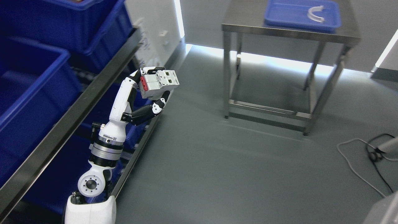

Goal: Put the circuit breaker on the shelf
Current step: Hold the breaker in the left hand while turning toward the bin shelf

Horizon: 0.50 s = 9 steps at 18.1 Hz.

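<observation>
1 hand, the left hand (149, 90), is doing the work: it is gripping the circuit breaker (158, 83) with its fingers (161, 102) curling under the block and more of the hand pressing behind it, which is likely keeping the boxy part from tipping while it is being carried. The circuit breaker is hanging in the air just to the right of the shelf (77, 105), level with its slanted metal rail and not resting on anything, so the placing is not yet done. It is showing as a white, blocky unit with a red patch on its left end and small dark recesses on its upper face. Blue bins (28, 81) are sitting on the shelf, left of the rail. The right hand is not showing.
</observation>
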### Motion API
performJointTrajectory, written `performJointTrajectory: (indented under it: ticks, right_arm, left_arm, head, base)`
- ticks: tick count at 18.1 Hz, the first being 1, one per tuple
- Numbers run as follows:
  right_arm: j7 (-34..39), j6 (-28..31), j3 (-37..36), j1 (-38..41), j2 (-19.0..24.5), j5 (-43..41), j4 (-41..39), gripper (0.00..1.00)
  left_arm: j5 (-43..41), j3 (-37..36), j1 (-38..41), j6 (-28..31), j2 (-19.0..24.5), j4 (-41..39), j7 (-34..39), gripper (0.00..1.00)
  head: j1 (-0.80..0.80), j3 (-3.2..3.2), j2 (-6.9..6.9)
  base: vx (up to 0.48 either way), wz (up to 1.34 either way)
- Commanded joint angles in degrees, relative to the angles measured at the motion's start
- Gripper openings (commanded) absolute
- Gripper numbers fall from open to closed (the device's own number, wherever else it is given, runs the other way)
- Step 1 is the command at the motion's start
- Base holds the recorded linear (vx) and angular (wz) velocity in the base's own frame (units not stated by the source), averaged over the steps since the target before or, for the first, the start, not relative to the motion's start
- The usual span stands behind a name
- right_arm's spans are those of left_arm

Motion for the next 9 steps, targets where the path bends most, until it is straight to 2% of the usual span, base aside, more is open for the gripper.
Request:
performJointTrajectory:
  ticks: [1, 3, 9]
  right_arm:
    - [-0.04, -1.52, 0.0, 0.95, -1.0, 0.03, 0.02, 1.0]
    - [-0.04, -1.52, 0.0, 0.95, -1.0, 0.03, 0.02, 1.0]
    - [-0.04, -1.52, 0.0, 0.95, -1.0, 0.03, 0.02, 1.0]
  left_arm:
    - [-0.03, -0.23, -5.78, 2.98, 1.0, -0.39, -0.03, 0.11]
    - [-0.29, -2.5, -11.14, 6.75, 1.0, -0.39, 0.32, 0.11]
    - [-1.87, -5.33, -24.16, 20.2, 1.0, 0.05, -0.99, 0.11]
  head:
    - [0.0, 0.0, 0.0]
    - [0.0, 0.0, 0.0]
    - [0.0, 0.0, 0.0]
  base:
    - [-0.376, 1.03]
    - [-0.334, 1.13]
    - [-0.242, 1.48]
